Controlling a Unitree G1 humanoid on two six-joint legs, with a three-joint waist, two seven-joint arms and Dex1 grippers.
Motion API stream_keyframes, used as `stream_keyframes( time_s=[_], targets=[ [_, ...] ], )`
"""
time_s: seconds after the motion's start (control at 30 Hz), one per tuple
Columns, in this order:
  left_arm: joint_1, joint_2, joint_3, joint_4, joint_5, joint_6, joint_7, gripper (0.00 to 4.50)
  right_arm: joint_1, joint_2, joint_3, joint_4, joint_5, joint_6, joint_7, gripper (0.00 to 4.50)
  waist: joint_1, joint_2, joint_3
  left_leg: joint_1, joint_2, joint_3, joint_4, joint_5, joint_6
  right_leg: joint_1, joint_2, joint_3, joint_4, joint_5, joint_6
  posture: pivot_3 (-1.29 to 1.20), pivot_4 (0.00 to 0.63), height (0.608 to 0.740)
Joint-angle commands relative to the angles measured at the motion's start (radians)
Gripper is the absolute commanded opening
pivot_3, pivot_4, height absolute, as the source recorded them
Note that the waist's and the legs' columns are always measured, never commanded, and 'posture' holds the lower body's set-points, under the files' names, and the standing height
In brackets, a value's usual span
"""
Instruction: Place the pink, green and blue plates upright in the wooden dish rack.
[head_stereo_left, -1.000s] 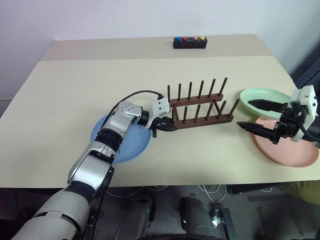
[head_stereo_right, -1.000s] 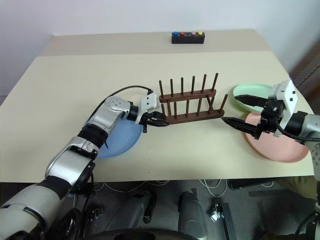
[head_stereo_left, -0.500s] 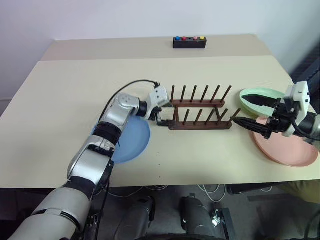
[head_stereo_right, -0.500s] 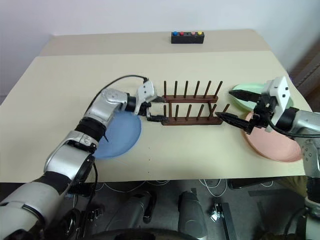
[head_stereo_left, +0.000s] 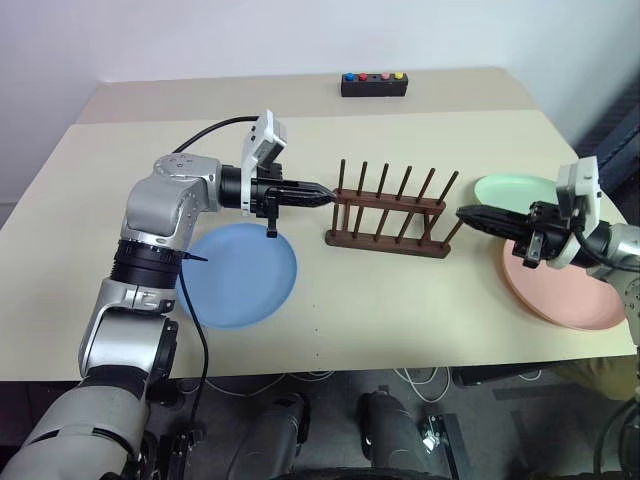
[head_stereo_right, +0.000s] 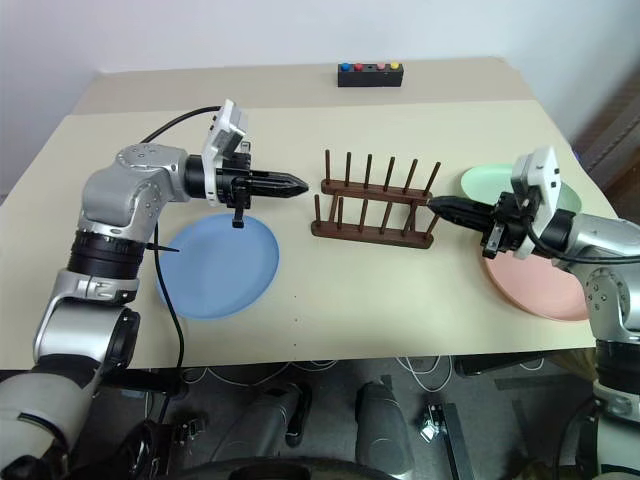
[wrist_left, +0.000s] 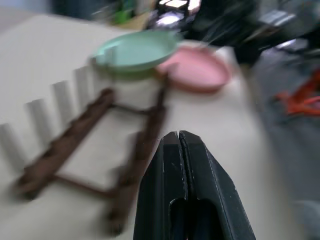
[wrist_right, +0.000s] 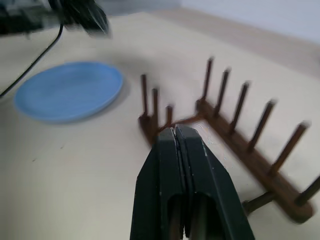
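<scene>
While the wooden dish rack (head_stereo_left: 388, 214) stands empty mid-table (head_stereo_left: 400, 140) with the blue plate (head_stereo_left: 240, 272) flat to its left and the green plate (head_stereo_left: 515, 188) and pink plate (head_stereo_left: 570, 300) to its right, both closed, empty claws, left claw (head_stereo_left: 318, 196) and right claw (head_stereo_left: 470, 214), should open and take a plate by its rim.

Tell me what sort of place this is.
Probably a robot test bench, not a kitchen: a bare beige table against a plain wall holds a wooden dish rack, three plastic plates and a black button box, with cables on the floor beneath.
</scene>
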Motion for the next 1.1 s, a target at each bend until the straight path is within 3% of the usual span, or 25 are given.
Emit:
stream_keyframes(
  time_s=[0.03,0.23,0.43,0.7,1.1],
  targets=[
    [0.041,0.033,-0.07,-0.096,0.001,0.004,-0.023,0.02,0.031,-0.047,0.043,-0.011,-0.088,-0.047,0.019,0.0,0.0,0.001,0.0,0.0,0.0,0.0,0.0,0.0,0.0,0.0,0.0,0.0,0.0,0.0,0.0,0.0,0.15,0.74],
    [0.084,0.036,-0.225,-0.02,0.216,-0.227,0.065,0.02,0.029,-0.026,0.13,0.006,-0.222,-0.097,-0.05,0.0,0.0,0.001,0.0,0.001,0.001,0.003,0.0,0.0,-0.001,0.0,0.0,0.004,0.0,0.0,0.0,0.0,0.15,0.74],
    [0.08,-0.05,-0.299,0.136,0.371,-0.388,0.21,0.02,0.033,0.011,0.222,0.027,-0.337,-0.166,-0.103,0.0,0.003,0.0,0.0,0.001,0.001,0.003,0.0,0.0,0.0,0.0,0.001,0.006,0.0,0.0,0.0,0.0,0.15,0.74],
    [0.046,-0.102,-0.29,0.244,0.427,-0.454,0.263,0.02,-0.07,0.083,0.329,0.174,-0.523,-0.3,-0.213,0.0,-0.003,0.0,0.0,0.002,0.001,0.004,-0.001,0.0,0.0,-0.001,0.002,0.006,0.001,0.0,0.0,0.0,0.15,0.74],
    [-0.047,-0.14,-0.255,0.49,0.509,-0.602,0.404,0.02,-0.251,0.158,0.378,0.433,-0.678,-0.478,-0.324,0.0,-0.001,0.0,0.0,0.002,0.001,0.004,0.0,0.002,-0.003,-0.001,0.002,0.006,0.001,0.001,0.001,0.0,0.15,0.74]
  ],
)
